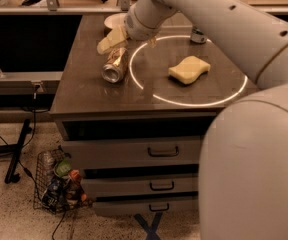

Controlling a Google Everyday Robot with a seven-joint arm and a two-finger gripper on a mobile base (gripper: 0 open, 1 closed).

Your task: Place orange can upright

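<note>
in the camera view the orange can lies on its side on the dark table, its silver end turned toward the front edge and its length running back toward the far side, just left of the white ring marked on the top. the gripper sits right at the can's far end, touching it or very nearly so. whether it is spread or closed, or has any hold on the can, i cannot tell. the big pale arm reaches in from the right, crossing above the ring. i judge the step in hand to be the reach and grasp, since the can is not yet upright. the next move calls for a firm hold across the round body, then a lift and a quarter turn so one silver end comes down flat. a round can is apt to roll toward the left edge if it is nudged rather than gripped. as for room, the left edge of the table is near the can, and a wire basket stands on the floor below that side. a yellow sponge lies inside the ring, well apart to the right, and a plate sits just behind the gripper. a second can stands at the back right. bare table lies in front of the can and between can and sponge — the safer place to set it down.
</note>
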